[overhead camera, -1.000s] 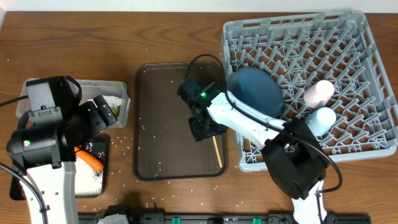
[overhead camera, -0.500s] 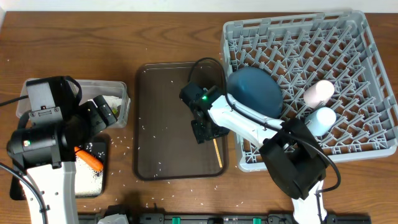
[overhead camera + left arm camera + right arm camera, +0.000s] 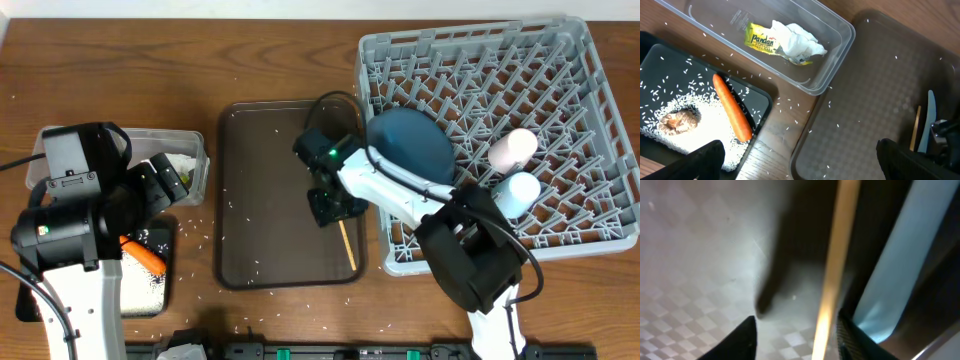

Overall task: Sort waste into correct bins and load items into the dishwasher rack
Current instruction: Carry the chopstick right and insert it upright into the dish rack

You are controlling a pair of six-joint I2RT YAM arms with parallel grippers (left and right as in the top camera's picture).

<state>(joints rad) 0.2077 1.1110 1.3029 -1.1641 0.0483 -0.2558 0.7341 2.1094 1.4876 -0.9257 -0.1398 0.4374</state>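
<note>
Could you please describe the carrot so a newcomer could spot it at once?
Find the shallow black tray-bin at the table's left near corner, beside the clear tub. The carrot lies toward the bin's right side, next to the white rice and a brown lump; it is the only long orange thing there.

A brown wooden table (image 3: 120, 60) with visible grain fills the scene. Near its middle lies a dark brown rectangular serving tray (image 3: 260, 160) with rounded corners and a raised rim, long side running front to back. Close up, its floor (image 3: 690, 255) shows a fine checkered texture. Dark shapes (image 3: 300, 352) line the table's front edge, possibly fixtures.
</note>
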